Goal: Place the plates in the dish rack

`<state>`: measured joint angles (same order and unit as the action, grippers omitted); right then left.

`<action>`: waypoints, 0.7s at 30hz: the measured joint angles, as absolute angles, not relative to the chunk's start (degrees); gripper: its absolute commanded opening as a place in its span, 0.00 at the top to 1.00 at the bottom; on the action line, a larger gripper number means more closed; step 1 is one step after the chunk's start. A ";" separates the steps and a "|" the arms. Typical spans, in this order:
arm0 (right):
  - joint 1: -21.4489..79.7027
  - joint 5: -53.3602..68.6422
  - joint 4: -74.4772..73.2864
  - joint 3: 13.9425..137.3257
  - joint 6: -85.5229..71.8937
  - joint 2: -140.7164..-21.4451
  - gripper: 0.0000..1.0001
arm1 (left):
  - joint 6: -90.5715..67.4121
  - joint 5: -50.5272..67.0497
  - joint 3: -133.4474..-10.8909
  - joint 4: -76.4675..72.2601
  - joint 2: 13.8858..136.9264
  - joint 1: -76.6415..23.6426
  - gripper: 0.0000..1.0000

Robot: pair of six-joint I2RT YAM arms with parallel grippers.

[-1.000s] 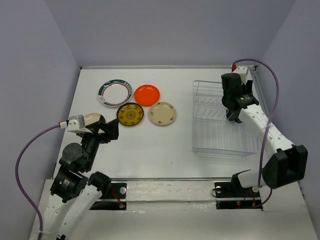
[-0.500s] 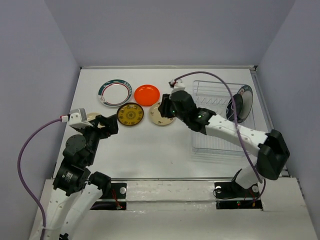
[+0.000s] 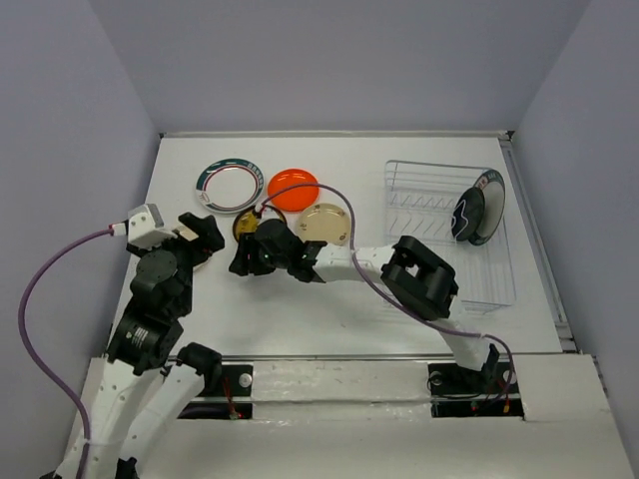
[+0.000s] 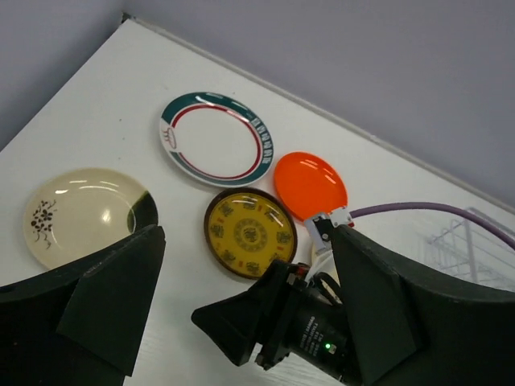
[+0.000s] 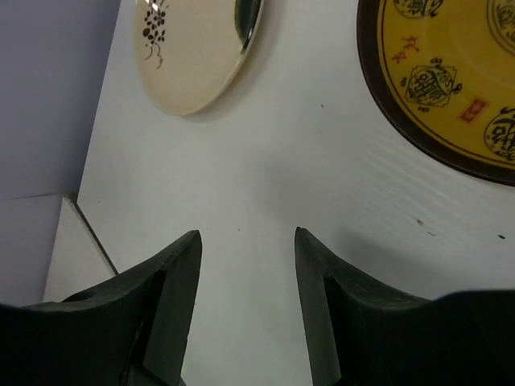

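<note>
Right gripper [image 5: 245, 241] reaches across to the left part of the table [image 3: 300, 309], fingers parted and empty, low over bare surface just beside the dark brown plate with yellow pattern [image 4: 249, 233]. Left gripper [image 3: 207, 239] hangs wide open and holds nothing, above the small beige plate [image 4: 76, 213]. One teal-lettered plate [image 3: 477, 212] stands upright in the dish rack [image 3: 439, 269] at its far right – the green-and-red-rimmed plate [image 3: 229, 186], orange plate [image 3: 294, 187] and cream floral plate [image 3: 324, 222] lie flat on the table

The right hand [image 5: 246, 233] holds its two dark fingers [image 5: 173, 297] apart over the white worktop [image 5: 265, 161], nothing between them. Beyond them lie a dark brown round plate with yellow pattern [image 5: 451, 80], upper right, and a cream round plate with a dark floral sprig [image 5: 189, 56], upper left.
</note>
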<state>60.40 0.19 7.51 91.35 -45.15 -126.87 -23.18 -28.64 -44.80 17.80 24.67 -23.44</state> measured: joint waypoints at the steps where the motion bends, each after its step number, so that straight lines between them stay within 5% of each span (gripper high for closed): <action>1: 60.47 0.73 7.77 91.29 -45.65 -127.07 0.44 | -24.03 -28.99 -44.95 18.09 26.83 -23.05 0.06; 8: 60.31 1.06 8.99 80.71 -42.81 -115.63 0.44 | -28.80 -23.75 -46.04 18.83 38.83 -10.98 0.07; 15: 60.47 1.37 9.04 73.91 -37.21 -100.38 0.44 | -33.23 -13.82 -42.28 18.09 44.93 17.56 0.03; 21: 60.45 1.23 8.03 67.66 -32.91 -91.22 0.43 | -35.40 -15.27 -39.77 22.65 46.30 25.12 0.01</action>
<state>60.45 1.23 8.03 67.66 -32.91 -91.22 -35.40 -15.27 -39.77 22.65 46.30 25.12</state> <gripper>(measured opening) 0.565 0.974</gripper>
